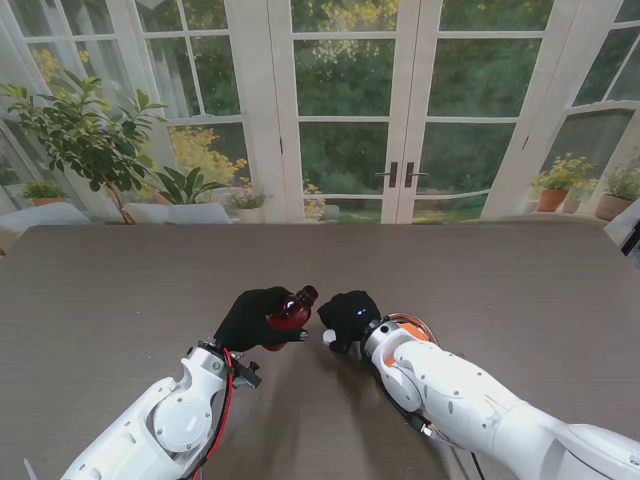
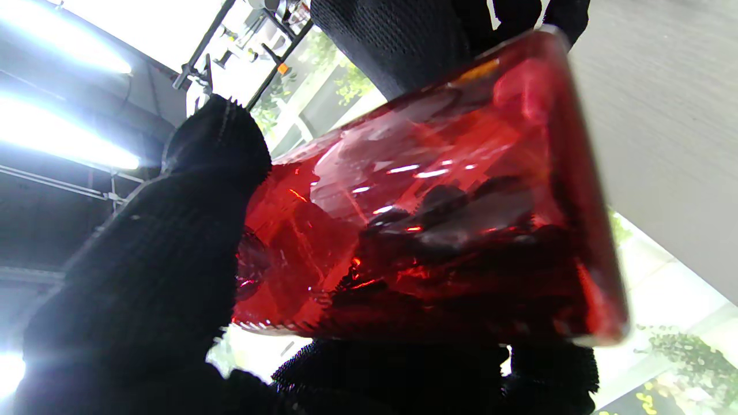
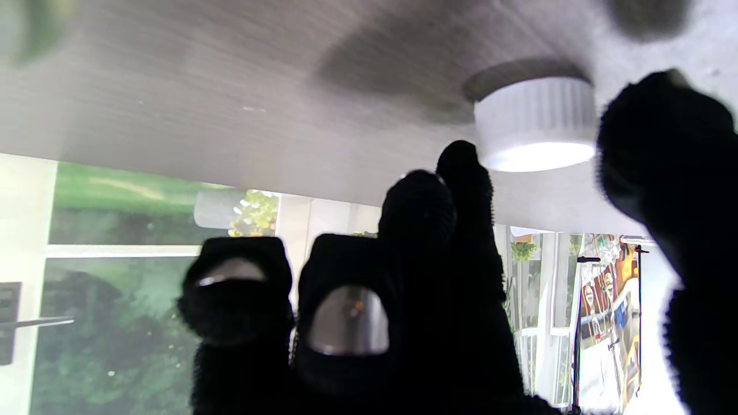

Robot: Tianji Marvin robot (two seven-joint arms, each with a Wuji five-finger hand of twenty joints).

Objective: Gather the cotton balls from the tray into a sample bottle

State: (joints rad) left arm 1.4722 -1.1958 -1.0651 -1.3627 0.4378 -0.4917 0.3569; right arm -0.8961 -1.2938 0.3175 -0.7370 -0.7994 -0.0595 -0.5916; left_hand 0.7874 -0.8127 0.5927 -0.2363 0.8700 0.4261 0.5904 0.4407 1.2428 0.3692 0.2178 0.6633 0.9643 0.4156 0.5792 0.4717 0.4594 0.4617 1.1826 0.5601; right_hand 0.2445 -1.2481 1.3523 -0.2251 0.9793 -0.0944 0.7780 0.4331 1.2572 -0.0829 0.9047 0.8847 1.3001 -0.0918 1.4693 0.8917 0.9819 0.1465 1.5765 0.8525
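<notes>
Red bottle [image 1: 292, 308] clamped tight in left hand [image 1: 256, 318] — filling seems done. Right hand [image 1: 349, 317] nearly closed around white cap [image 3: 535, 124] — capping left.

left arm: rises from near-left corner, bent inward | left hand [image 1: 258, 318]: black-gloved, fingers closed around bottle [image 1: 291, 309], held tilted | right arm: rises from near-right corner | right hand [image 1: 349, 316]: gloved, fingers and thumb nearly closed, palm down, at white cap
</notes>
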